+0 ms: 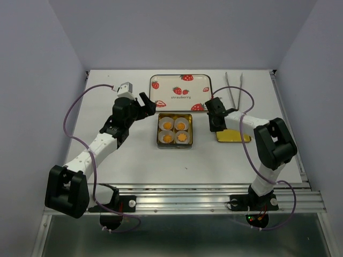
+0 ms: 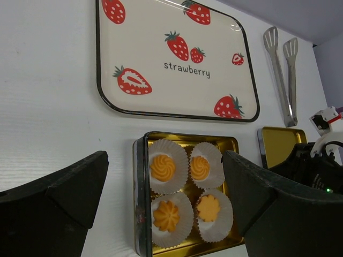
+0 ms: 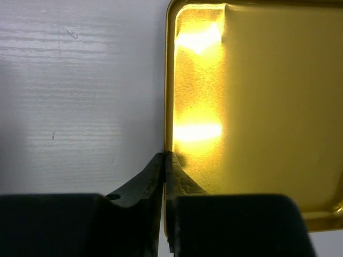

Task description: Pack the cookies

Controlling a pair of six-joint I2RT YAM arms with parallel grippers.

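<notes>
Several orange-yellow cookies sit in white paper cups inside a small gold tin, which stands mid-table. My left gripper hovers open just behind and left of the tin, its fingers wide apart with nothing between them. The tin's gold lid lies flat to the right of the tin. My right gripper is shut on the lid's left rim, one finger outside it and one inside.
A strawberry-printed tray lies behind the tin. Metal tongs rest at the back right. In the left wrist view the right arm stands close by the tin's right side.
</notes>
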